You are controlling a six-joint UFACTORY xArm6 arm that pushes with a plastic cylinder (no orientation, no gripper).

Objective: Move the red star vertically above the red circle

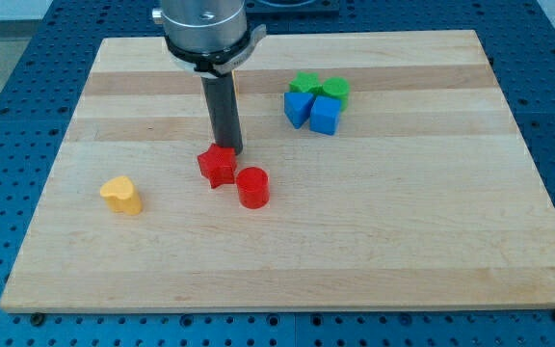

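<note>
Near the counter's (pixel 403 251) middle, my tip (pixel 229 151) sits at the upper edge of the red star (pixel 217 166), touching or nearly so. End effector is a bare rod, holding nothing. Red circle (pixel 253 187) lies just beside the star, toward the view's lower right.

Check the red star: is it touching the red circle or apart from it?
Apart or barely touching; cannot tell. The red star sits at the upper left of the red circle, edges nearly meeting. My tip is at the star's top edge.
</note>
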